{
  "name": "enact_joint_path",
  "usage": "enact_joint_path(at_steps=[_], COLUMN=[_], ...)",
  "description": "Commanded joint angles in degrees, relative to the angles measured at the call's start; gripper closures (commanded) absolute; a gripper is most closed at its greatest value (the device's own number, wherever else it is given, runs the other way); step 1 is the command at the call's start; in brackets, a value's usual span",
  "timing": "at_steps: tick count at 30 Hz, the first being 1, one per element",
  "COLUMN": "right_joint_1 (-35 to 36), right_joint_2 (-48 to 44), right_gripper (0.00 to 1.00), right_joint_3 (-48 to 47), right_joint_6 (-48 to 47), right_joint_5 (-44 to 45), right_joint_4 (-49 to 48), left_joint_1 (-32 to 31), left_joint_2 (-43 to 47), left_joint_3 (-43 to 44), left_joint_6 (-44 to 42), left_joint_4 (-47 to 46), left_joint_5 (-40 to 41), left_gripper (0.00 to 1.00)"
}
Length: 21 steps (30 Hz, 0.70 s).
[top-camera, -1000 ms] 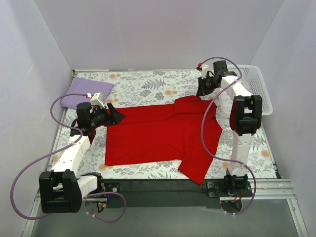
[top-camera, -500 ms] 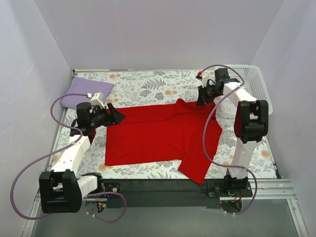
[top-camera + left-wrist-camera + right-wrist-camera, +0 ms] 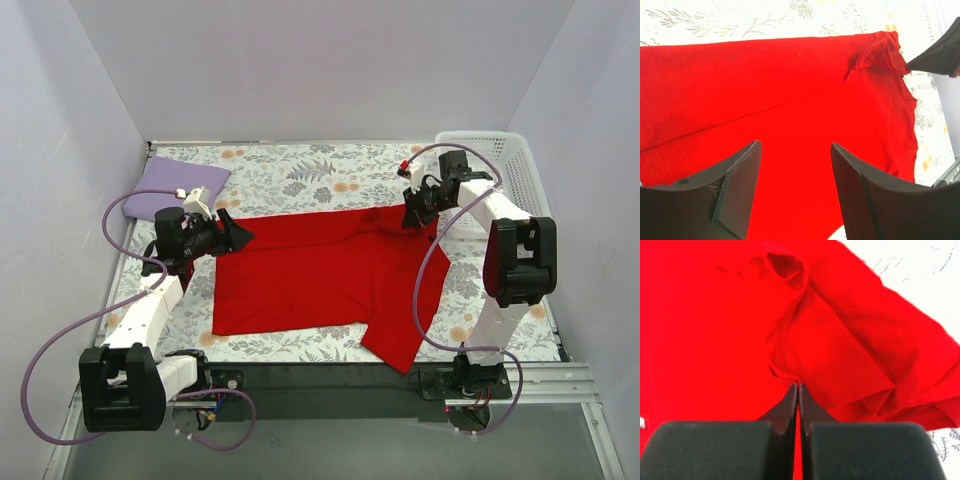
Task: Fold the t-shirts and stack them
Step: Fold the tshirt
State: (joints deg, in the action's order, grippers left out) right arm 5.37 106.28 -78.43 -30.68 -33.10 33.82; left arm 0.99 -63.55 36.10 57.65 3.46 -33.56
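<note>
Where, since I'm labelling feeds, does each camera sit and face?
Top external: above and behind the robot, looking down on the table; left arm, right arm show.
Left wrist: on the left arm, facing across the red t-shirt; open left claw shows.
Right wrist: looking down at the bunched shirt; right claw shut on it.
Shared: the red t-shirt.

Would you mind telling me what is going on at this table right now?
Two robot arms are working on a red t-shirt spread mostly flat on the floral cloth, not yet folded. The right gripper is shut on a pinch of fabric at the shirt's far right corner, near the white basket. The left gripper hovers open over the shirt's left side, holding nothing. A lavender t-shirt lies folded in the far left corner.
</note>
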Motion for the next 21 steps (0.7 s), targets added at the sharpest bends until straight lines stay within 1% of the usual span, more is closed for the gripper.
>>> enact_joint_path(at_steps=[1,2,3,21], right_joint_1=[-0.18,-0.18,-0.09,-0.18], right_joint_2=[-3.62,-4.06,-4.15,-9.42], right_gripper=[0.99,0.99,0.99,0.99], right_joint_3=[1.96,2.32,3.19,11.72], right_joint_6=[-4.91,-5.44,-5.88,-15.29], right_joint_5=[0.4,0.58,1.02,3.04], right_joint_4=[1.07,1.24,1.16,3.26], left_joint_1=[-0.2,-0.2,-1.94,-2.22], left_joint_2=[1.5,1.5,1.5,1.23], left_joint_3=[0.29,0.29,0.29,0.38], left_joint_6=[-0.52,-0.52,-0.52,-0.52], left_joint_4=[-0.04,-0.04,-0.04,-0.04], left_joint_5=[-0.98,-0.98,-0.98,-1.24], left_gripper=[0.44,0.44,0.44,0.44])
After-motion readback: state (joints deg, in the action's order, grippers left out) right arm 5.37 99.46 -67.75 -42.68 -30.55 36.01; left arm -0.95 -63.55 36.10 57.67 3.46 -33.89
